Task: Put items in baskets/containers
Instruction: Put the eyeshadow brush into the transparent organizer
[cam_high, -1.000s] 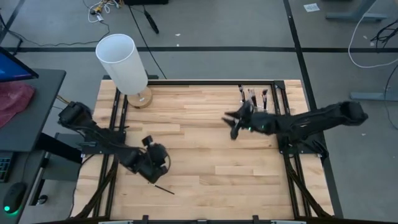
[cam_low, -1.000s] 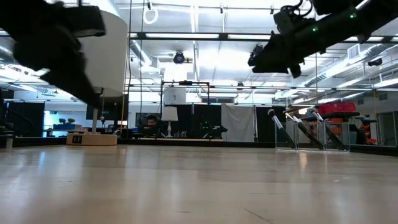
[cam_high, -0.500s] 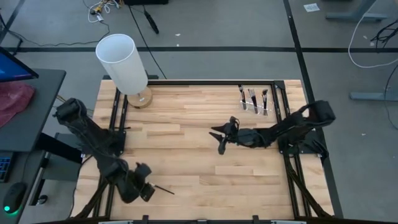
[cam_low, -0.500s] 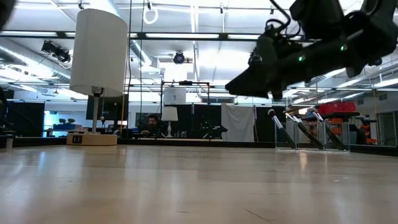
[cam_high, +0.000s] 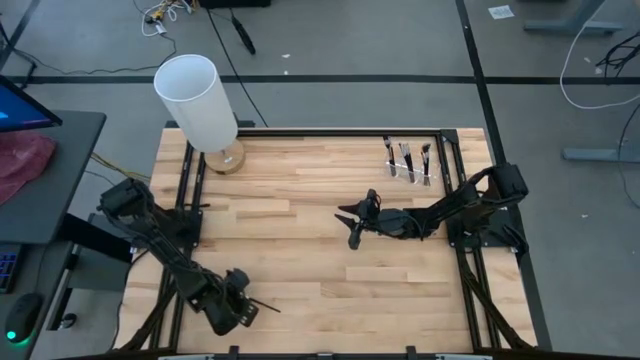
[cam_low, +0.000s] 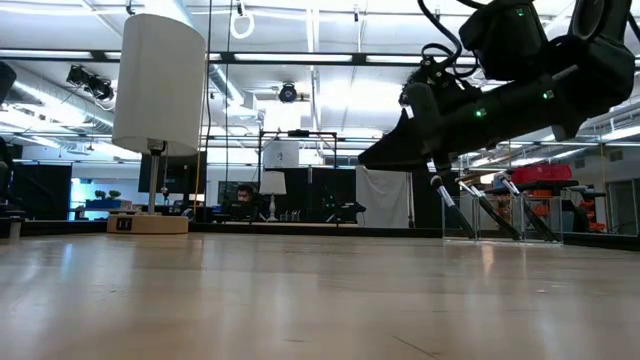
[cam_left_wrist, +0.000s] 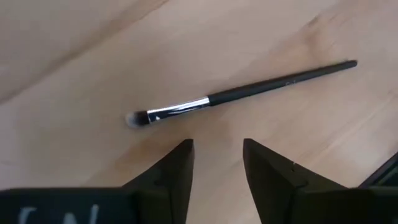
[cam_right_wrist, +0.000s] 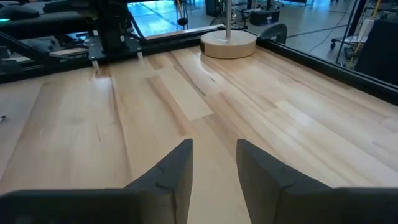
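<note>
Left tool (cam_left_wrist: 214, 168) has dropped to the near-left surface (cam_high: 320, 260), jaws parted and empty, over the last loose brush (cam_left_wrist: 239, 93) lying flat, bristles toward the arm and handle tip away; right tool (cam_high: 352, 222), released, has retreated from the far-right holder (cam_high: 408, 172).

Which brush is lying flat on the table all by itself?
The brush in front of the left tool, near the table's front edge. The other brushes stand upright in the clear holder at the back right.
</note>
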